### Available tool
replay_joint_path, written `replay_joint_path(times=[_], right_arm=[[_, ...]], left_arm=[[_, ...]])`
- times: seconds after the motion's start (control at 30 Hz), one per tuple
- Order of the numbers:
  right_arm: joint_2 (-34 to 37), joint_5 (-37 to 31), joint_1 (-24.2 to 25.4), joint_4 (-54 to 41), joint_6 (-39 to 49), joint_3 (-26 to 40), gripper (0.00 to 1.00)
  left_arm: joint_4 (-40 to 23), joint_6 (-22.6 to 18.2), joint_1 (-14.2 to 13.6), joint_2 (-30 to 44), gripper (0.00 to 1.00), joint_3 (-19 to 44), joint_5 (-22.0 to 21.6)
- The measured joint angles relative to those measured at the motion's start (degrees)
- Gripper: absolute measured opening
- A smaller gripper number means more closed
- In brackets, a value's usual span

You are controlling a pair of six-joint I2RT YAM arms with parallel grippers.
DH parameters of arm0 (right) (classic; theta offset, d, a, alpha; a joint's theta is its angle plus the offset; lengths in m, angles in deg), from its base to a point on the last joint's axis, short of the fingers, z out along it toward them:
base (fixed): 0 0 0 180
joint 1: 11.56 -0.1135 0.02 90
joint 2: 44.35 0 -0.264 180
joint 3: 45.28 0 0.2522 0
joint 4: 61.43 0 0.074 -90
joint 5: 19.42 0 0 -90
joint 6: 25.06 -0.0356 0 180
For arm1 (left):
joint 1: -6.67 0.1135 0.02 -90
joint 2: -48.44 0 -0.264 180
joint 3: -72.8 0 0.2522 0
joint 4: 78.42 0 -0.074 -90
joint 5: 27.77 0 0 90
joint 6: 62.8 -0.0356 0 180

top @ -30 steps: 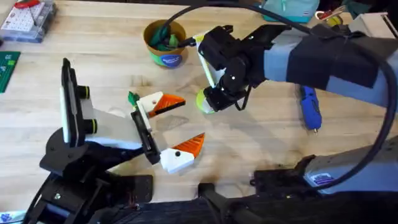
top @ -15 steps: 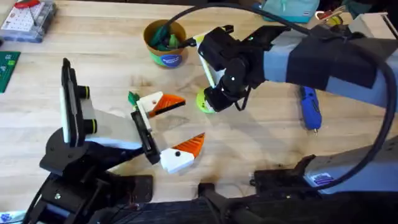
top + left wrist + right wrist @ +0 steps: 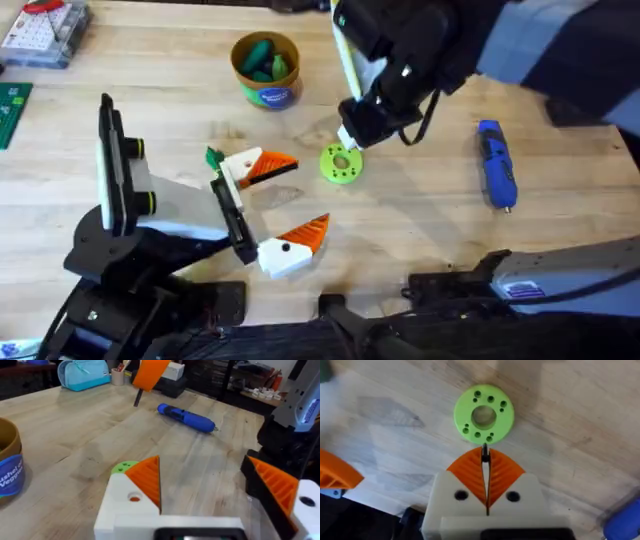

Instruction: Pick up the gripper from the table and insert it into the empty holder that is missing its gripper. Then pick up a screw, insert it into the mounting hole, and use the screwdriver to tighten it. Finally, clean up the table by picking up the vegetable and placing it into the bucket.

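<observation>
My right gripper (image 3: 347, 138) hangs above the table (image 3: 420, 230). In the right wrist view its orange pads (image 3: 470, 472) are pressed together on a thin dark screw (image 3: 484, 454) at their tips. Just below lies a green disc (image 3: 340, 163) with a centre hole and small holes (image 3: 484, 414). The blue screwdriver (image 3: 497, 178) lies flat to the right (image 3: 187, 416). Green vegetables (image 3: 262, 58) sit inside the yellow bucket (image 3: 266, 92). My left gripper (image 3: 300, 198) is open and holds nothing (image 3: 210, 495). The loose gripper sits in its holder on my left arm.
A clear parts box (image 3: 40, 30) stands at the far left corner, with a green board (image 3: 10, 110) below it. A light blue bag (image 3: 82, 372) sits at the far edge. The bucket (image 3: 7, 467) stands close to the left gripper.
My right gripper rose off the green disc and drew back toward the far side. The disc now lies bare, slightly further right. The left arm stayed put.
</observation>
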Motion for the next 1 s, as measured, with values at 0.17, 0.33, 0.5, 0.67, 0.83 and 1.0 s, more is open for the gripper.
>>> replay_joint_path(times=[0.17, 0.33, 0.5, 0.67, 0.83, 1.0], right_arm=[[-0.47, 2.34, 0.0, -2.88, 0.0, 4.93, 0.003], [-0.45, 5.53, 0.0, -4.23, 0.0, 5.28, 0.003], [-0.4, 7.75, -0.23, -5.77, -0.02, 7.56, 0.003], [-0.4, 8.35, -1.71, -6.15, -0.02, 13.32, 0.003], [-0.4, 8.39, -4.1, -6.94, -0.66, 18.25, 0.003], [-0.4, 8.41, -5.34, -8.3, -0.38, 20.23, 0.003]], left_arm=[[0.0, 0.02, 0.0, 0.0, 0.99, 0.0, 0.0], [0.0, 0.0, 0.0, 0.0, 0.99, 0.0, 0.0], [0.0, 0.0, 0.0, 0.0, 0.99, 0.0, 0.0], [0.0, 0.0, 0.0, 0.0, 0.99, 0.0, 0.0], [-0.02, 0.02, 0.0, 0.0, 0.99, 0.0, 0.0], [-0.2, 0.0, 0.0, 0.0, 0.99, 0.02, 0.02]])
